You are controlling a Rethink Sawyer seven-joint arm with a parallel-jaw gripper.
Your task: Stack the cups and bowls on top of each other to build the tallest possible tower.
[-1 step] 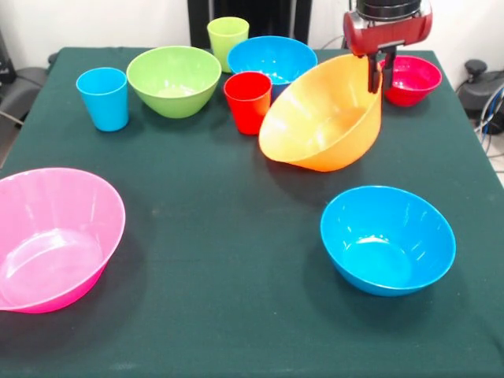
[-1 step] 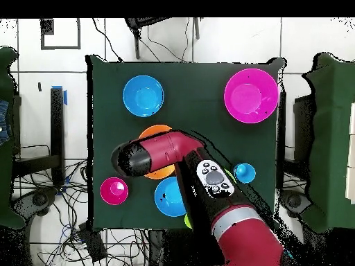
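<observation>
Orange glossy plastic, tilted: my gripper [image 1: 380, 72] pinches the rim of the big orange bowl [image 1: 323, 118].
My jaws are narrow, one finger inside and one outside the smooth wall, and the bowl leans on its lower edge on the dark green tablecloth [image 1: 220, 260]. Just beside it stand the red cup [image 1: 248, 101] and a blue bowl [image 1: 272, 57]; the small red bowl [image 1: 411, 79] sits behind. Another blue bowl [image 1: 387, 238] and the pink bowl [image 1: 51, 236] lie well apart, nearer the camera.

Bright even indoor light, soft shadows beneath bowls, glossy highlights inside the pink bowl [image 1: 51, 236], mild softness
</observation>
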